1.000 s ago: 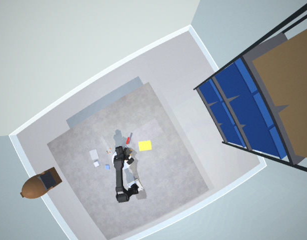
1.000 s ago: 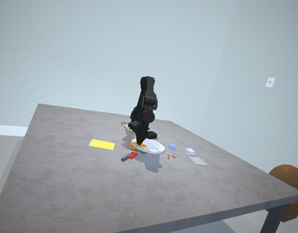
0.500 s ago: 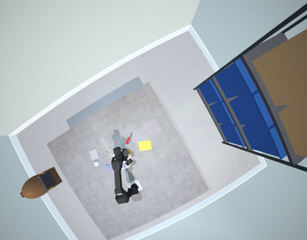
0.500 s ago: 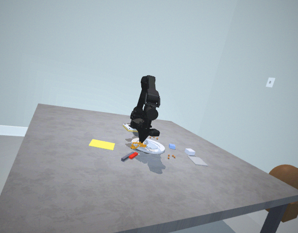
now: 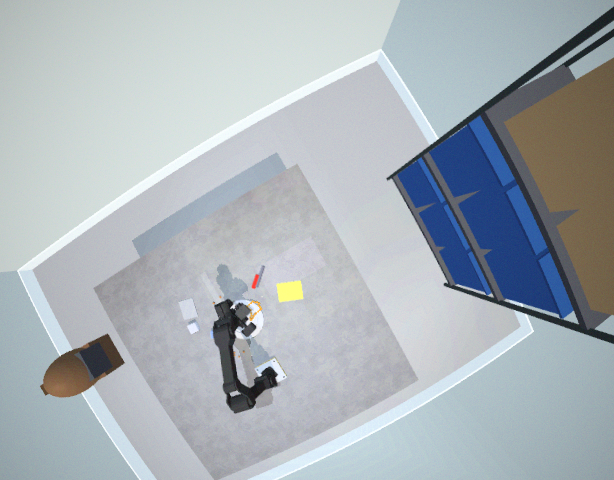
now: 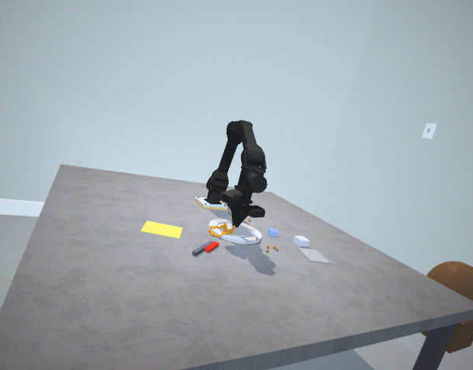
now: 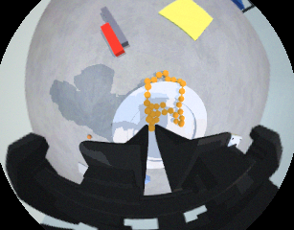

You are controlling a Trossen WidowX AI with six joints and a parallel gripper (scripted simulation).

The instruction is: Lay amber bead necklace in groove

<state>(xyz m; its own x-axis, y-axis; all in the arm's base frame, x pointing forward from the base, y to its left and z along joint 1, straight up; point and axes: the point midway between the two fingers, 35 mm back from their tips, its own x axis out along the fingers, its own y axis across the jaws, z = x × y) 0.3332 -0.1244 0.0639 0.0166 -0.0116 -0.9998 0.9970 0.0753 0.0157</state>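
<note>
The round bead board point(image 5: 259, 327) point(image 6: 258, 236) point(image 7: 200, 115) is a white disc with a ring groove, lying on the table. The amber bead necklace point(image 6: 225, 229) point(image 7: 166, 74) is bunched in folds at one side of the board. In the wrist view, part of its loop reaches past the board's rim, and its near end runs up to the fingertips. My gripper point(image 6: 236, 226) point(image 7: 150, 126) is shut on that end, low over the board. The wrist and fingers hide part of the board in the top view. I cannot tell whether any beads sit in the groove.
A red and dark grey stick point(image 5: 255, 281) point(image 6: 211, 247) point(image 7: 112, 39) and a yellow sheet point(image 5: 289, 290) point(image 6: 162, 230) point(image 7: 187, 18) lie beyond the board. A blue block point(image 6: 273, 232), a white block point(image 5: 193, 327) point(image 6: 301, 240), a grey square point(image 5: 187, 308) point(image 6: 314, 255) and several loose orange beads lie on the other side.
</note>
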